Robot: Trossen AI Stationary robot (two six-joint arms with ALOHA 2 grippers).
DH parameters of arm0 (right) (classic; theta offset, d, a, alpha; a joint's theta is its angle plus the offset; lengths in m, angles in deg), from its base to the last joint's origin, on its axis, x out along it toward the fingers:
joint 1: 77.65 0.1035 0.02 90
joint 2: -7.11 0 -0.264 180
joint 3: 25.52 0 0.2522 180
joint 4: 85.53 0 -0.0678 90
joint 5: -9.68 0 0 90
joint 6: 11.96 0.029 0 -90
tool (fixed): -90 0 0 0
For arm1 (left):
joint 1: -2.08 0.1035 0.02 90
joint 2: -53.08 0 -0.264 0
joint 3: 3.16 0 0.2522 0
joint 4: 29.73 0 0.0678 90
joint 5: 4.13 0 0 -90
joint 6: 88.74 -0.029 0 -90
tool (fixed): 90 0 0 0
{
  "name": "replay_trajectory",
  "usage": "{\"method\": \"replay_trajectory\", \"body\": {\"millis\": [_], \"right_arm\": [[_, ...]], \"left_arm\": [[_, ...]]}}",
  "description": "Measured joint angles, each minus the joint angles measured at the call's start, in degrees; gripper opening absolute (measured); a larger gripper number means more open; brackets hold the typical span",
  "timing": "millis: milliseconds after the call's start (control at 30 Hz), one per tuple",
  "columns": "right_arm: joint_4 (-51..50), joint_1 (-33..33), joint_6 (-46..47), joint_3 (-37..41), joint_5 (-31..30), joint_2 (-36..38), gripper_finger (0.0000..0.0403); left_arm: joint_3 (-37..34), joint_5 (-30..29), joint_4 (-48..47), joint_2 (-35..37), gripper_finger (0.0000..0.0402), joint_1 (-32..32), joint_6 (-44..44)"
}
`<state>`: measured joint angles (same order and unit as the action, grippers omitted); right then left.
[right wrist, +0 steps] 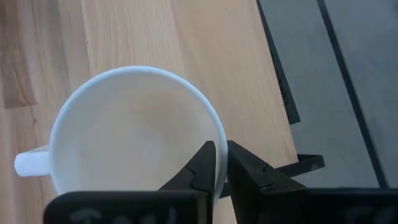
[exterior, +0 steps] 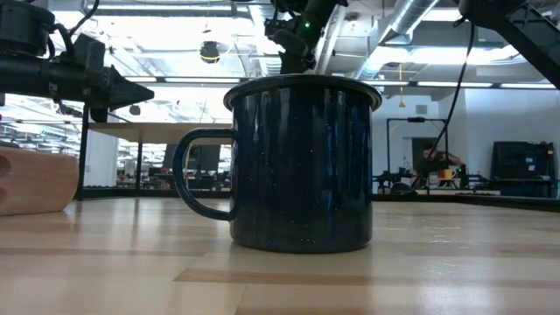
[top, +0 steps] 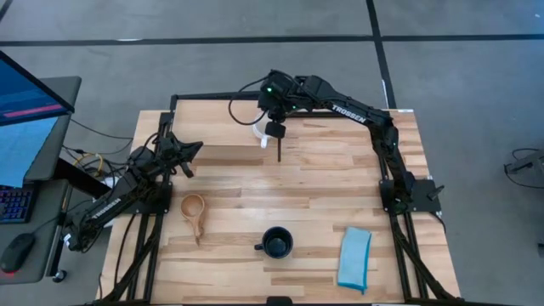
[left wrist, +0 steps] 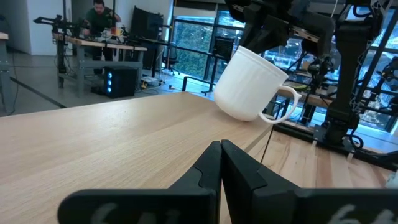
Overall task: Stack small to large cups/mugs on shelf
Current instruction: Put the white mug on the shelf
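My right gripper reaches over the shelf at the table's far side and is shut on the white mug. In the left wrist view that mug hangs tilted at the shelf board's edge. My left gripper is shut and hovers by the shelf's left end, touching nothing. The wooden cup stands on the tabletop, long handle toward the near edge. The dark mug stands upright near the near edge, and fills the low view. My right gripper pinches the white mug's rim on the side opposite the handle, one finger inside the cup and one outside, coming from above. The mug hangs tilted below the fingers; whether its base touches the shelf board I cannot tell.
A light blue folded cloth lies near the table's near right corner. The shelf's black frame runs along the far edge. Bare tabletop lies between shelf and dark mug. A monitor and keyboard sit off the left side.
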<state>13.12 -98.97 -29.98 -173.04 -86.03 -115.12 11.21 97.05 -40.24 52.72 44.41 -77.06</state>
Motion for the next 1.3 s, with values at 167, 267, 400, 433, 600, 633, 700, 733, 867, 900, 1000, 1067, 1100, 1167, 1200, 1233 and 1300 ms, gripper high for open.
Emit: {"method": "replay_trajectory", "body": {"millis": [167,267,400,433,600,633,700,733,867,900,1000,1067,1100,1167,1200,1233,1300], "right_arm": [[0.5,-0.2,0.0,0.0,-0.1,-0.1,0.0059],[0.9,-0.2,-0.1,0.0,-0.4,-0.7,0.0059],[1.9,-0.2,-0.5,-0.1,-0.6,-1.4,0.0059],[2.0,-0.1,-0.5,0.0,-0.7,-1.7,0.0059],[2.7,-0.2,-1.6,0.0,-1.7,-1.7,0.0059],[2.9,-0.2,-1.6,0.0,-1.8,-1.7,0.0059],[3.4,-0.2,-1.6,0.0,-1.8,-1.7,0.0059],[3.4,-0.2,-1.6,0.0,-1.8,-1.7,0.0059],[3.5,-0.5,-1.5,0.0,-1.8,-1.7,0.0059],[3.7,-0.6,-1.5,0.0,-1.8,-1.7,0.0059],[4.6,-0.6,-1.5,0.0,-1.9,-1.7,0.0059],[5.5,-0.6,-1.5,0.0,-1.9,-1.7,0.0059],[5.9,-0.6,-1.5,0.0,-1.9,-1.7,0.0059],[6.7,-0.7,-1.5,0.0,-1.9,-1.7,0.0059],[6.8,-0.7,-1.5,0.0,-1.9,-1.7,0.0059],[6.8,-0.8,-1.5,0.0,-1.9,-1.7,0.0059],[6.6,-0.9,-1.5,0.0,-1.9,-1.7,0.0059]], "left_arm": [[0.0,0.0,0.0,0.0,0.0000,0.0,0.0],[0.0,0.0,0.0,0.0,0.0000,0.0,-0.1],[0.0,0.0,0.0,0.0,0.0000,0.0,-0.1],[0.0,0.0,0.0,0.0,0.0000,0.0,-0.2],[0.0,-0.8,-0.1,0.0,0.0000,0.0,-0.3],[0.0,-1.2,-0.1,0.0,0.0000,0.0,-0.3],[0.0,-2.1,-0.2,0.0,0.0000,0.0,-0.3],[0.0,-2.2,-0.2,0.0,0.0000,0.0,-0.3],[0.0,-2.3,-0.3,0.0,0.0000,0.0,-0.5],[0.0,-2.3,-0.3,0.0,0.0000,0.0,-0.5],[0.0,-2.4,-0.3,0.0,0.0000,0.0,-0.5],[0.0,-2.4,-0.3,0.0,0.0000,0.0,-0.5],[0.0,-2.5,-0.3,0.0,0.0000,0.0,-0.5],[0.0,-2.5,-0.3,0.0,0.0000,0.0,-0.5],[0.0,-2.5,-0.3,0.0,0.0000,0.0,-0.5],[0.0,-2.5,-0.3,0.0,0.0000,0.0,-0.5],[0.0,-2.5,-0.3,0.0,0.0000,0.0,-0.5]]}}
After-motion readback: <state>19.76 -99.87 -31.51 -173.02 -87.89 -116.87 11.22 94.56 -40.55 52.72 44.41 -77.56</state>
